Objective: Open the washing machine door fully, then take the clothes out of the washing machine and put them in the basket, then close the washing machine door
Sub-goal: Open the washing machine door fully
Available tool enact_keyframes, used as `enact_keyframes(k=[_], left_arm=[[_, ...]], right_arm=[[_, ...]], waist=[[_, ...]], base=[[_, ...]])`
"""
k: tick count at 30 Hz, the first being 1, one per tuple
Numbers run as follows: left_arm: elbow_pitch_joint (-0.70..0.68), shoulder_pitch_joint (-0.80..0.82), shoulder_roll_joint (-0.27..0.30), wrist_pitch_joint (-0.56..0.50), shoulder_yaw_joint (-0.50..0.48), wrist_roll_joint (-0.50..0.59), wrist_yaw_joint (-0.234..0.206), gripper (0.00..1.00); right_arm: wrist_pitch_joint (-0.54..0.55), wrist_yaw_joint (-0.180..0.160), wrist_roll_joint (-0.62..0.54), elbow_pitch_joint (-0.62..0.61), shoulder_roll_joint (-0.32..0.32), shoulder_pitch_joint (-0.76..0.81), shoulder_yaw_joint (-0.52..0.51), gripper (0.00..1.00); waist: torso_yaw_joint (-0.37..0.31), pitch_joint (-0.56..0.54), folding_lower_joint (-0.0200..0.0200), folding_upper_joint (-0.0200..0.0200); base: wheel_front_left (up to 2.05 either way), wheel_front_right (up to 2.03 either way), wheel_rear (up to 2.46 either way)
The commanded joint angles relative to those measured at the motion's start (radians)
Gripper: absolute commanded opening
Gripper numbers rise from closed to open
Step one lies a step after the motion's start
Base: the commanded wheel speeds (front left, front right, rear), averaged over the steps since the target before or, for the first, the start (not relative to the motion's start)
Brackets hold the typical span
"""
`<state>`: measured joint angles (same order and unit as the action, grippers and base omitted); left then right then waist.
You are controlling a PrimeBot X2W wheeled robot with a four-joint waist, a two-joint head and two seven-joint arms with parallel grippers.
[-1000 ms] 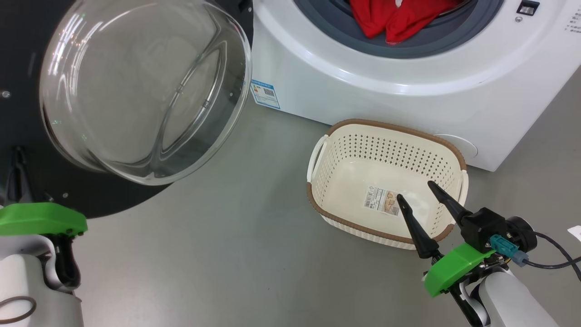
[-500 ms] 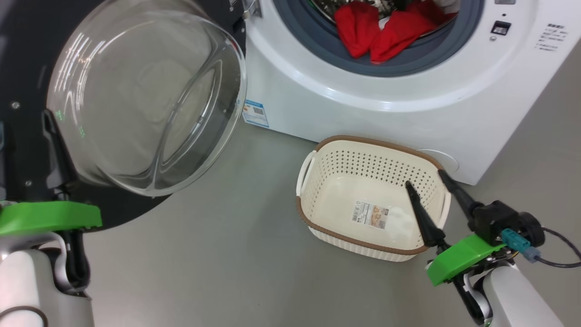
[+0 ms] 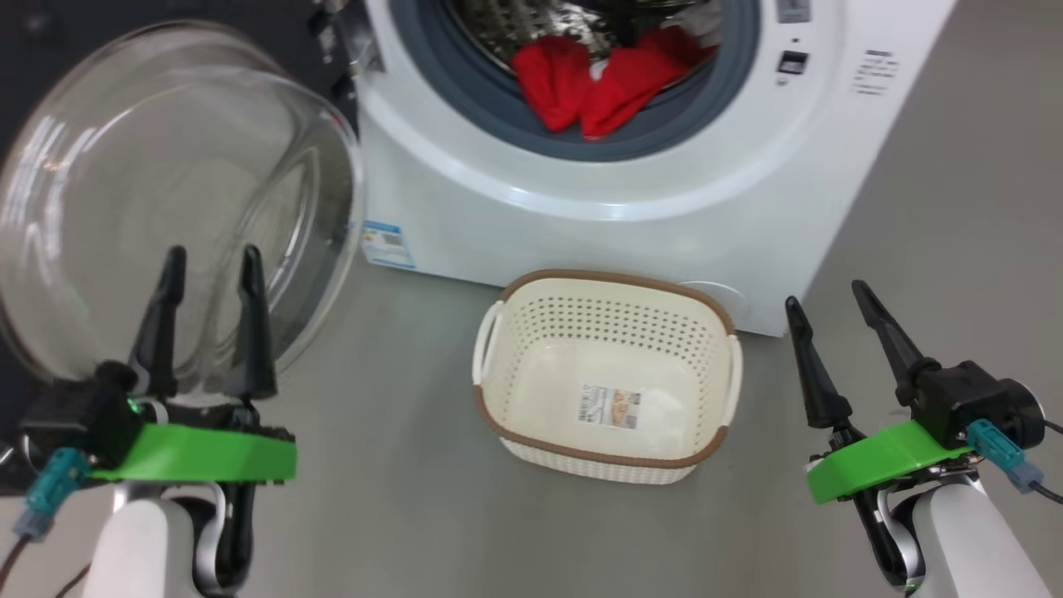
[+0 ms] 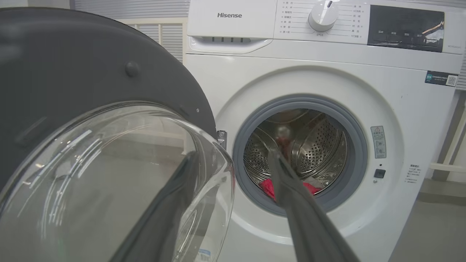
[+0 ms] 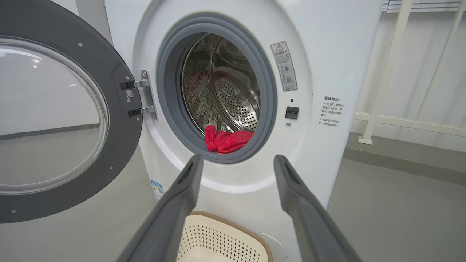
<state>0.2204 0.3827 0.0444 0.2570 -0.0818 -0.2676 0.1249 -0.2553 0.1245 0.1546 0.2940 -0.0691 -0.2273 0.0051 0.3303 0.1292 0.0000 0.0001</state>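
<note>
washing machine door [image 3: 178,166]: swung wide open at left of head view, hinged at the washer's left edge; black rim, bulging clear glass bowl.
washing machine [image 3: 598,220]: white front-loader, upper centre; grey gasket, perforated steel drum exposed.
clothes [image 3: 594,83]: red, bunched at drum's lower lip, draped onto gasket.
basket [image 3: 613,279]: cream, perforated, brown-rimmed; upright on floor, centre, just before the washer; barcode label inside.

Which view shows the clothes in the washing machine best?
The head view: the clothes show large, unobstructed, at the opening of the washing machine. The right wrist view shows them smaller. In the left wrist view, a finger of the left gripper covers part of them.
</note>
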Motion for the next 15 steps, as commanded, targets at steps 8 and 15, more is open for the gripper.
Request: enact_keyframes(k=[8,15], left_arm=[[-0.002,-0.085,0.084,0.005,0.042,-0.015,0.006,1.0],[0.006,-0.149,0.085,0.005,0.031,0.018,0.0,1.0]], right_arm=[[-0.006,0.006,-0.013,-0.111,0.017,0.036,-0.02,1.0],[-0.006,0.006,0.002,-0.13,0.019,0.063,-0.023,1.0]], waist=[[-0.17,-0.059,0.0,-0.0001],[-0.256,-0.083,0.0,-0.0001]], base=[[0.0,0.0,0.0],[0.0,0.0,0.0]])
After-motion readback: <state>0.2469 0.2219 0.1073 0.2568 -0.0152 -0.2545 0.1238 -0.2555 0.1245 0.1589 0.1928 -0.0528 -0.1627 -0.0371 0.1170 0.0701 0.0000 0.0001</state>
